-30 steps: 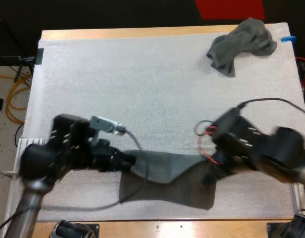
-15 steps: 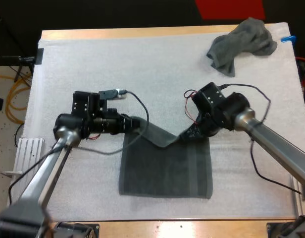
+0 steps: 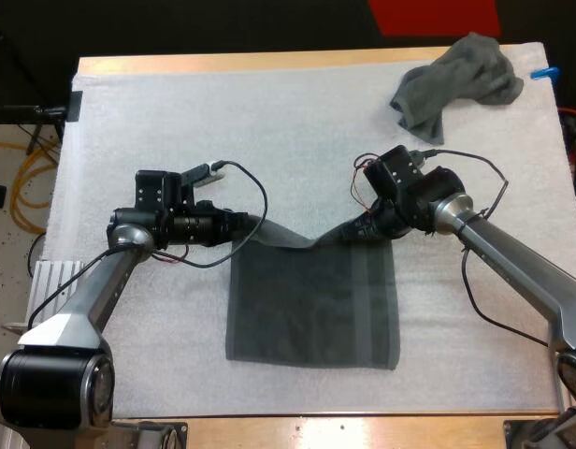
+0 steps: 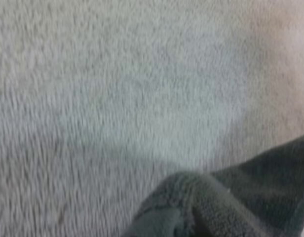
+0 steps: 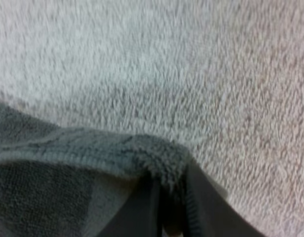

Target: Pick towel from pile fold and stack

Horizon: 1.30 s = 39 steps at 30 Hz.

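Towel by the mat's near edge has its 2 far corners pinched by left gripper and right gripper; spreading seems nearly done, and the next move calls for lowering them flat before folding.

- A flat-spread dark grey-green cloth towel lay on the white fleecy cloth mat, toward its near edge.
- A crumpled dark grey-green cloth towel sat at the mat's far right corner, well apart.
- The left gripper pinched the spread towel's far left corner, and the right gripper its far right corner.
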Available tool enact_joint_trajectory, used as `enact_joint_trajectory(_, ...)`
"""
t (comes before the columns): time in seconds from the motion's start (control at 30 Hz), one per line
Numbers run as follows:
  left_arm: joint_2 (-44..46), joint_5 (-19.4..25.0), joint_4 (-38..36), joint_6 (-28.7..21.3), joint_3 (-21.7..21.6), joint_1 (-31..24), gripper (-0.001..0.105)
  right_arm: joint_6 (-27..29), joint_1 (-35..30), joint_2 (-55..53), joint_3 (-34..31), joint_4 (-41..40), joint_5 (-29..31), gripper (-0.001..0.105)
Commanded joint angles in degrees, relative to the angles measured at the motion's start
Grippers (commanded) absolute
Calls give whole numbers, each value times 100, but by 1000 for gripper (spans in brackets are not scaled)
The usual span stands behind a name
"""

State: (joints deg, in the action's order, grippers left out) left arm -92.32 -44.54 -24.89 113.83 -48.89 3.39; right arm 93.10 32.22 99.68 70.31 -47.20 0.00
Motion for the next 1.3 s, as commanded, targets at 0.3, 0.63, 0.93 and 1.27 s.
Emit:
enact_joint_trajectory(0.3, 32, -105, 118, -51, -10, 3, 24, -210, -6, -38, 22, 46, 134, 14)
enact_joint_trajectory(0.63, 108, -1018, -117, -209, -10, 3, 32, 174, 7, -60, 34, -1358, -479, 66)
enact_joint_trajectory(0.93, 1296, 710, -1752, -1950, -10, 3, 32, 357, 7, -844, 34, -1838, -312, 66)
enact_joint_trajectory(1.27, 2847, 1913, -2521, -2326, -10, 3, 32, 191, 7, -1702, 34, -1838, -562, 66)
